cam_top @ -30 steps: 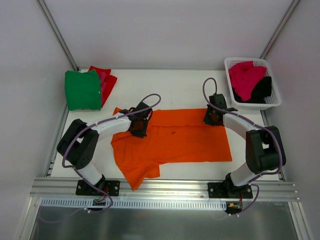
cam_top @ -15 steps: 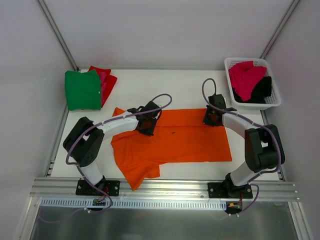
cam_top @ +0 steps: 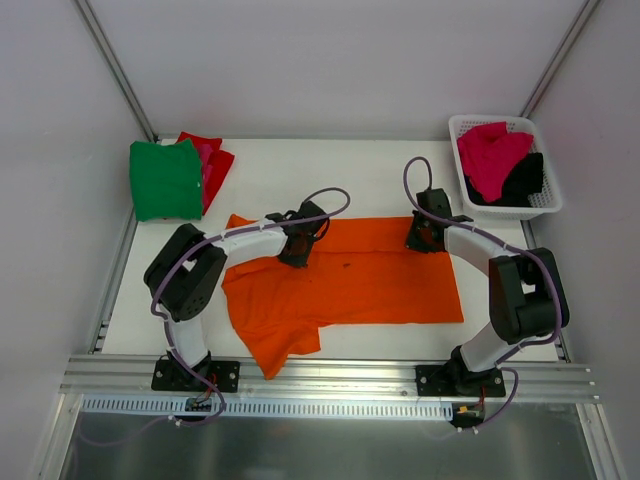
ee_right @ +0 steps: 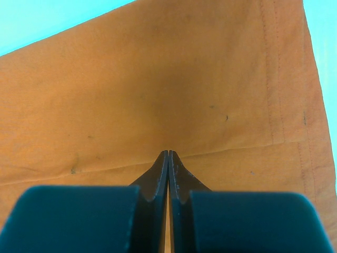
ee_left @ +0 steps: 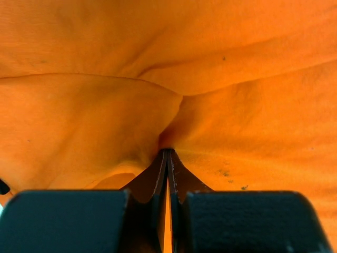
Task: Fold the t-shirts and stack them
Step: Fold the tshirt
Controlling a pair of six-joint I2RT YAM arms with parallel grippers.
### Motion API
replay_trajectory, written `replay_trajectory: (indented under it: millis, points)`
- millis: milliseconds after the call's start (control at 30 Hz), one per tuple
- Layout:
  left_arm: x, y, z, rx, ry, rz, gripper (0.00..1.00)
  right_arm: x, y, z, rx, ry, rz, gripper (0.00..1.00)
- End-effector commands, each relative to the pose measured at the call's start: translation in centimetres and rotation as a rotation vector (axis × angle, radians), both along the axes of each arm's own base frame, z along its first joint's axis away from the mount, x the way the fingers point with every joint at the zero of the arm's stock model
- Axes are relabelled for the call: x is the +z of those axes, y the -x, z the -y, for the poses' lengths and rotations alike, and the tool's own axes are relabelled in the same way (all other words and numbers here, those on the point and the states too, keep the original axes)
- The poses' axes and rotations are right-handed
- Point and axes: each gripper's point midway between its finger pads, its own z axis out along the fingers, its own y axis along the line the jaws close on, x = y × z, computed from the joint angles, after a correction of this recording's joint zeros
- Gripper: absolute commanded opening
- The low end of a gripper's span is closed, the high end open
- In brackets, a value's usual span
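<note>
A bright orange t-shirt (cam_top: 360, 285) lies spread across the middle of the table, one sleeve hanging toward the front edge. My left gripper (cam_top: 298, 250) sits over its upper left part. In the left wrist view the left gripper (ee_left: 167, 151) is shut, with orange t-shirt (ee_left: 105, 116) cloth bunched at the tips. My right gripper (cam_top: 424, 236) rests at the shirt's upper right corner. In the right wrist view the right gripper (ee_right: 168, 152) is shut on a crease of the flat orange t-shirt (ee_right: 158, 79), near its hem.
A folded green t-shirt (cam_top: 165, 180) lies on a red t-shirt (cam_top: 220, 162) at the back left. A white lattice basket (cam_top: 490, 120) at the back right holds a magenta-pink t-shirt (cam_top: 490, 155) and a black t-shirt (cam_top: 527, 180). Aluminium rails run along the front edge.
My left gripper has slid to the right along the orange t-shirt's upper part. The right arm has stayed still.
</note>
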Motion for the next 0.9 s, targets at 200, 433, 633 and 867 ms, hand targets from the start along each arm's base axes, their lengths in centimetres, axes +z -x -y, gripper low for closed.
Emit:
replay_trajectory:
  millis: [200, 433, 633, 867]
  points:
    - [1.3, -2.8, -2.2, 0.112, -0.065, 0.098, 0.00, 0.3, -0.7, -0.4, 0.006, -0.006, 0.021, 0.01]
    - [2.0, -2.2, -2.4, 0.128, -0.042, 0.106, 0.00, 0.1, -0.7, -0.5, 0.005, -0.005, 0.014, 0.00]
    - [3.0, -2.5, -2.4, 0.137, -0.028, 0.131, 0.00, 0.0, -0.8, -0.5, 0.006, -0.004, 0.012, 0.00]
    - [4.1, -3.5, -4.0, 0.179, -0.093, 0.202, 0.00, -0.1, -0.8, -0.6, 0.010, -0.002, 0.006, 0.01]
